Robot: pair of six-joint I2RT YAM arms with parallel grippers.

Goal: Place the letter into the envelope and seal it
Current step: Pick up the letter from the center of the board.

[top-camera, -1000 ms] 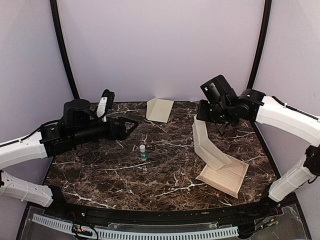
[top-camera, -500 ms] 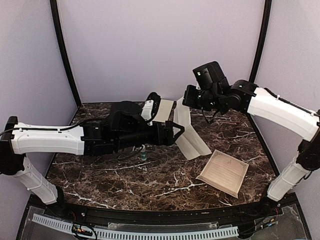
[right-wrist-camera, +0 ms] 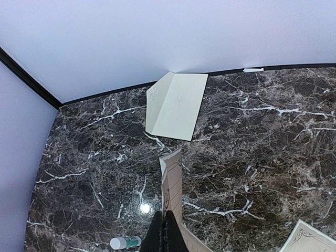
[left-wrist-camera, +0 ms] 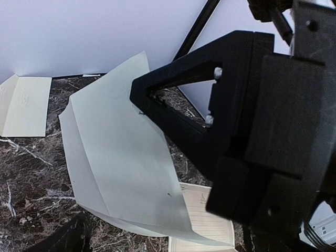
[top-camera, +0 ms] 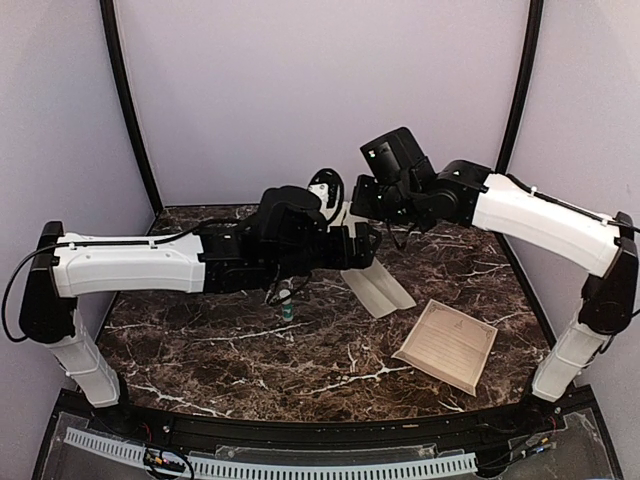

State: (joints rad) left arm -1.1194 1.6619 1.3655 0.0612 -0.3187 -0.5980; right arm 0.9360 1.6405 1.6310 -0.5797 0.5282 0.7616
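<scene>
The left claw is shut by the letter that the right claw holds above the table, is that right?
Not quite: the left claw is open, as the top external view shows; the right claw does hold the letter above the table.

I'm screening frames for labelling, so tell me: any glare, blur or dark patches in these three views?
Top external: evenly lit and sharp, faint sheen on the marble table. Left wrist: a dark finger looms close, slightly soft, blocking the right half. Right wrist: sharp, one bright glare spot on the marble near the small bottle.
</scene>
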